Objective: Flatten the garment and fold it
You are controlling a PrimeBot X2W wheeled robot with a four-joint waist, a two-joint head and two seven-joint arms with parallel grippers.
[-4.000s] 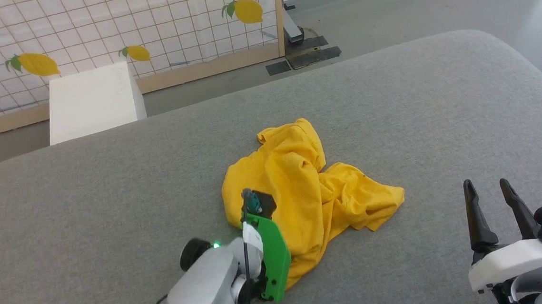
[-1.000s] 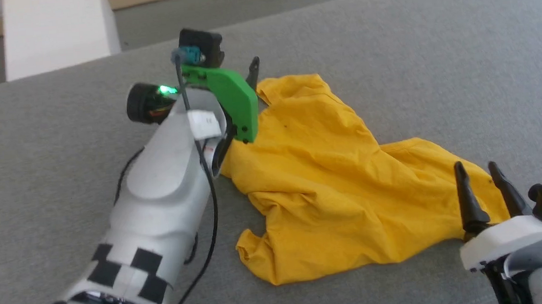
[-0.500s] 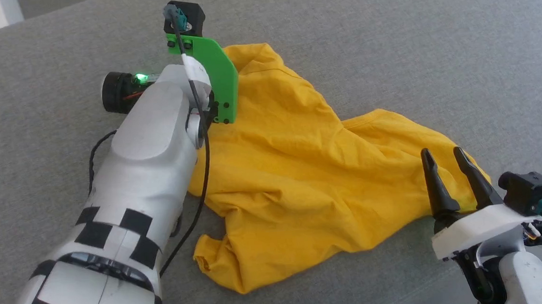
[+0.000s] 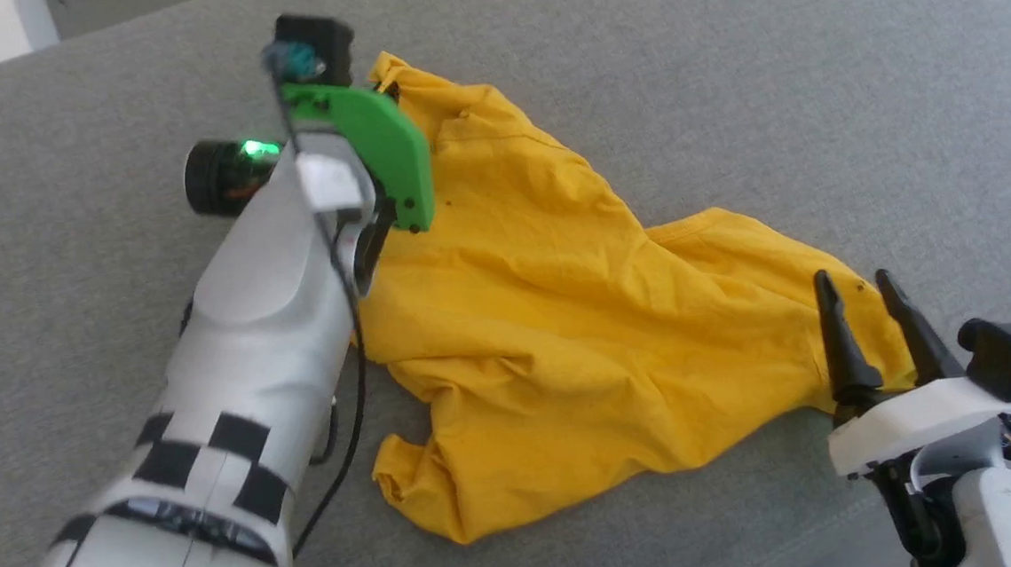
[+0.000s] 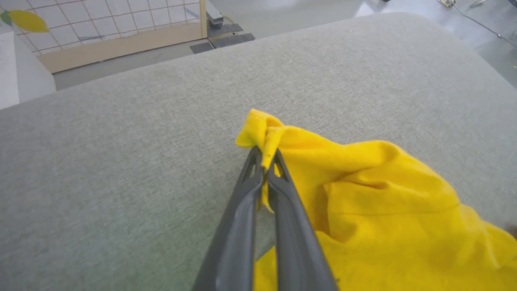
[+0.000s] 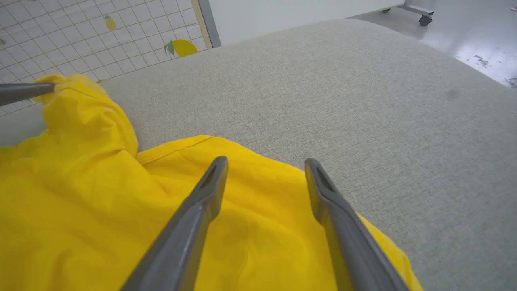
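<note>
Mustard-yellow short-sleeved cotton garment (image 4: 561,315) is pinched at one corner by the left hand (image 5: 264,155). Its two long dark fingers are pressed together on a bunched fold of hem, which is lifted a little off the grey fabric-covered bench (image 4: 723,81). From that grip the cloth runs back toward the robot's right as a broad, wrinkled sheet across the middle of the bench. It has a rumpled flap at the near edge and a sleeve-like lobe on the right. The right hand (image 4: 854,281) is released, fingers spread and grasping nothing, poised over the near edge of that lobe. I cannot tell whether its tips touch the cloth.

Four seconds ago the garment was a tight heap, with the left hand at its near side and the right hand well clear of it. Since then the left hand has carried its corner to the far left, and the heap has opened into a long diagonal spread. The head camera has also tipped down, so part of the shift is the view's own. Flattening looks under way but unfinished. The right hand probably needs to close on the opposite edge so the two can draw the cloth taut.
</note>
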